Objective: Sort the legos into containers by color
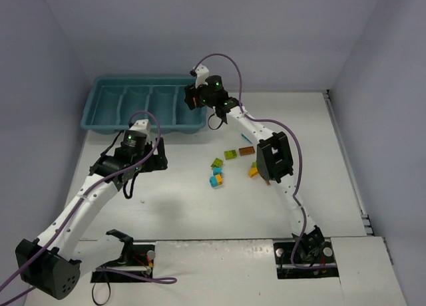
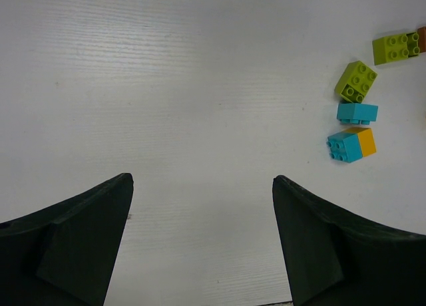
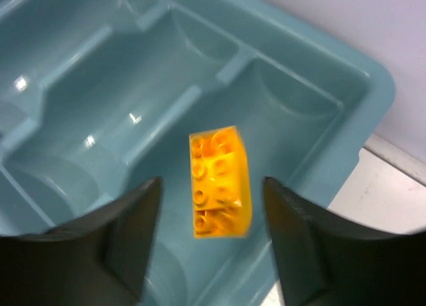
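From its base at the near left corner, the left arm (image 1: 80, 209) slants up and inward, its wrist tipped down over the tabletop (image 1: 200, 213). The left end effector (image 2: 201, 186) hangs with its fingers spread wide and nothing between them, only bare surface below. Just to its right lie the loose bricks (image 2: 355, 80): lime, teal, and a teal one touching a yellow one. The right arm (image 1: 287, 193) rises from its near base, bends at the elbow and reaches far and leftward to the tray (image 1: 100, 110). The right end effector (image 3: 212, 185) is parted over the right-end compartment (image 3: 293, 113), a gap on each side of a blurred yellow-orange brick (image 3: 219, 186) that neither finger touches; whether it rests on the floor I cannot tell.
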